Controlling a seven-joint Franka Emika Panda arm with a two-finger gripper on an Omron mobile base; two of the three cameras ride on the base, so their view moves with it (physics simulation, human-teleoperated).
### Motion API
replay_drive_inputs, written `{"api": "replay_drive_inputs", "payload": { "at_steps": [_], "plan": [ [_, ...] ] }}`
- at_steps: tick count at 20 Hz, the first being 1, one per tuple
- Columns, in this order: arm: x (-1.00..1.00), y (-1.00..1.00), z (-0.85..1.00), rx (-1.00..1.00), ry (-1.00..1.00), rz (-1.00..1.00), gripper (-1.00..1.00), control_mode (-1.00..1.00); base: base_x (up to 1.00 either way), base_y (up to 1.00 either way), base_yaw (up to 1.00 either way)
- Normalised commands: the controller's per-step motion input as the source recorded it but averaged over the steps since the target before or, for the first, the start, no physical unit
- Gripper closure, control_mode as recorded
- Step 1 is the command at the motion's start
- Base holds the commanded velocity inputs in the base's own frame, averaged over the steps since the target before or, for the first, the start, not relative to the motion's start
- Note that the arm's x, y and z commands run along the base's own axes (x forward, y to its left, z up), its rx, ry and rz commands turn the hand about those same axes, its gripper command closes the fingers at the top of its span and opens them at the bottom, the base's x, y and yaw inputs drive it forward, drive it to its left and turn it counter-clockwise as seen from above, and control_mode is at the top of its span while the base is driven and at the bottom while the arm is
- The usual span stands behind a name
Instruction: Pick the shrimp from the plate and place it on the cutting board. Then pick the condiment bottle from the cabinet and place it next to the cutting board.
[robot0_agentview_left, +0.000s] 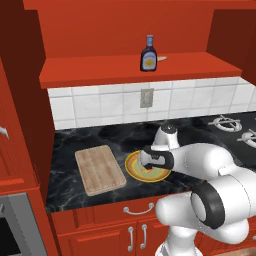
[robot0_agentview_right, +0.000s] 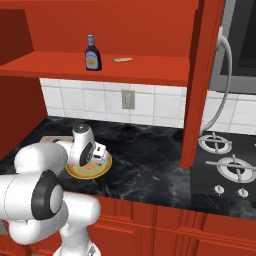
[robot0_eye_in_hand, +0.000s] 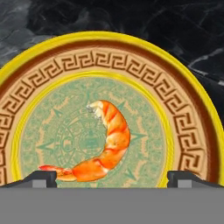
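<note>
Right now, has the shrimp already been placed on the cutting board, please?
No, the shrimp lies on the plate, and the cutting board beside it is bare.

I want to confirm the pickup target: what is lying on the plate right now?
One orange shrimp lies on the plate, in its green centre, tail toward the open tool. In the base views the robot's hand covers much of the plate, so the hand view settles it.
</note>
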Motion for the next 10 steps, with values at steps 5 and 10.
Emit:
{"api": "replay_drive_inputs", "payload": {
  "at_steps": [5,10],
  "plan": [
    [0.11,0.00,-0.06,0.00,0.00,-0.02,-1.00,-1.00,0.00,0.00,0.00],
    [0.10,0.00,-0.06,0.00,0.00,-0.02,-1.00,-1.00,0.00,0.00,0.00]
  ]
}}
